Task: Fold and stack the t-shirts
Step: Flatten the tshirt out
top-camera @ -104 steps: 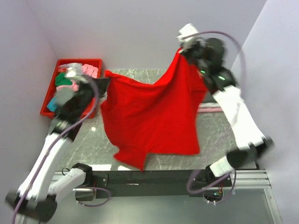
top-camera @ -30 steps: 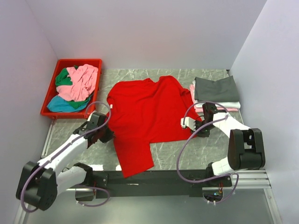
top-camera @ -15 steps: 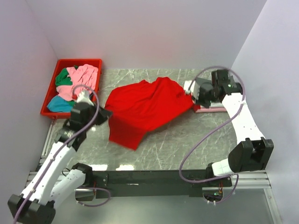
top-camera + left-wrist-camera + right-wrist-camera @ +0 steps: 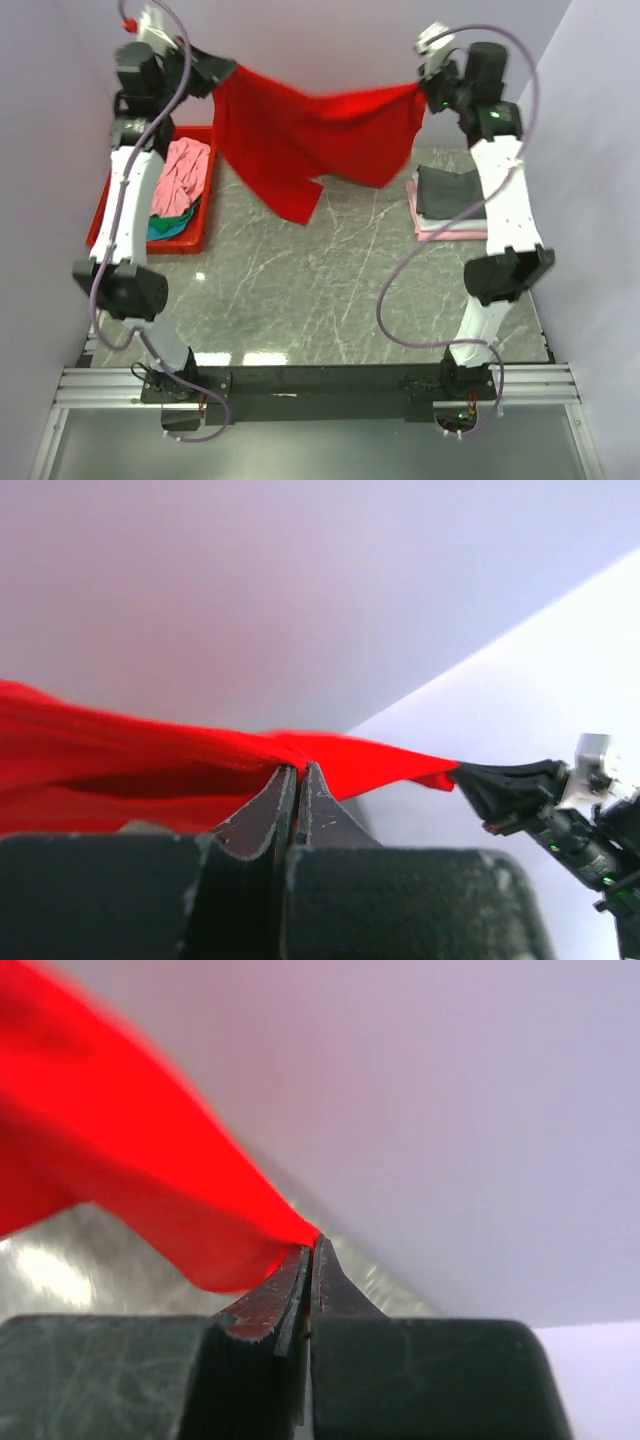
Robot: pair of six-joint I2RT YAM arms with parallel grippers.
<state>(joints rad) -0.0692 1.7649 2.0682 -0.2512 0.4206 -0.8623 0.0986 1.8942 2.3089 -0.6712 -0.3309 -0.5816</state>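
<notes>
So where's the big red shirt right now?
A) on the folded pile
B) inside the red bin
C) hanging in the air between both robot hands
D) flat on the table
C: the red t-shirt hangs stretched above the table, one end pinched in the left gripper and the other in the right gripper.

top cam: high up behind the arm bases (image 4: pixel 185 385), looking down over the whole worktop (image 4: pixel 300 290) | left wrist cam: super close on left fingers (image 4: pixel 262 815), facing the right arm (image 4: pixel 570 835) | right wrist cam: close on right fingers (image 4: pixel 272 1305), wall (image 4: pixel 450 1110) behind | all three share the red t-shirt (image 4: pixel 300 130)
</notes>
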